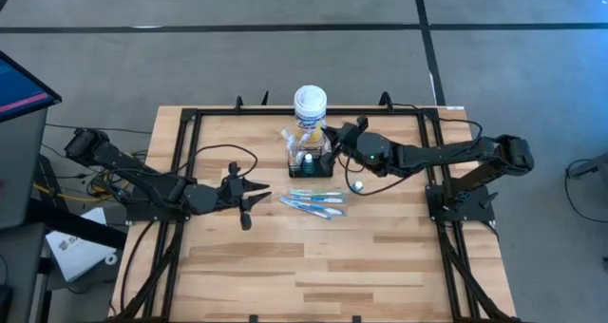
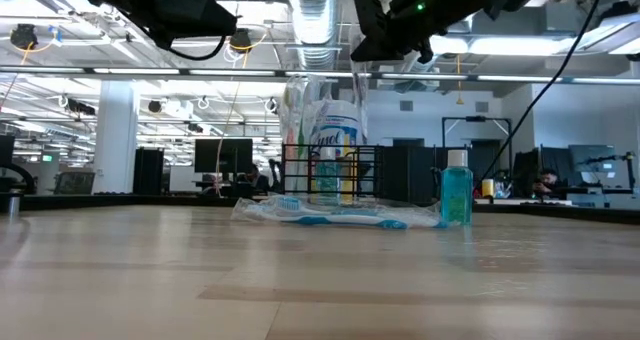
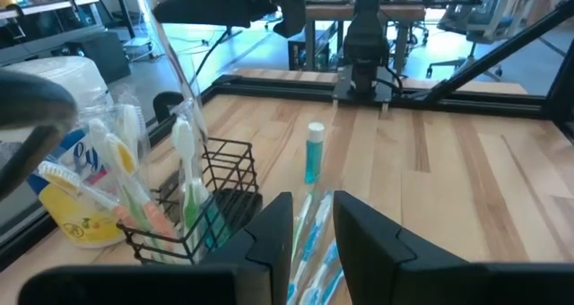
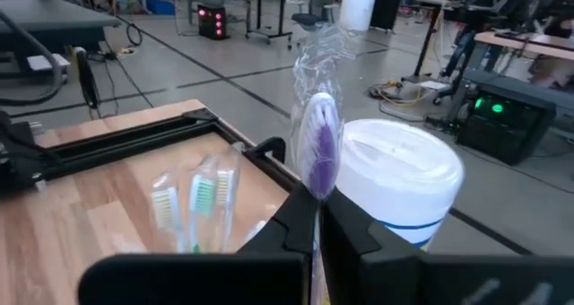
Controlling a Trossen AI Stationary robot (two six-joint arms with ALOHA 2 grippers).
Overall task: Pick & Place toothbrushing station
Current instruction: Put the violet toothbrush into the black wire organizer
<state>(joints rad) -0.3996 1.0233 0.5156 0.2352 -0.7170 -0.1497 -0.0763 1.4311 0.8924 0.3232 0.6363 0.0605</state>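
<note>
The toothbrushing station, a low black wire-mesh caddy (image 1: 310,159), stands on the table in front of the white-lidded yellow canister (image 1: 311,104). It holds several wrapped toothbrushes (image 3: 134,184) standing upright. My right gripper (image 1: 334,138) hovers just right of the caddy, shut on a clear-wrapped toothbrush with purple bristles (image 4: 319,148). My left gripper (image 1: 252,196) hangs above the table left of the caddy, open with nothing between its fingers (image 3: 309,238). A few more wrapped toothbrushes (image 1: 313,202) lie flat on the table in front of the caddy. My right gripper pinches the wrapped toothbrush just below its bristle head (image 4: 317,204) between its two fingers, which come nearly level from the table's right and lie across the brush. The brush stands upright, head up, lifted clear of the table. Its lower part is hidden by the fingers.
A small blue mouthwash bottle (image 1: 357,183) stands right of the lying toothbrushes. A black frame rail (image 1: 190,123) runs around the tabletop. Bare wood lies toward the near edge (image 1: 313,266).
</note>
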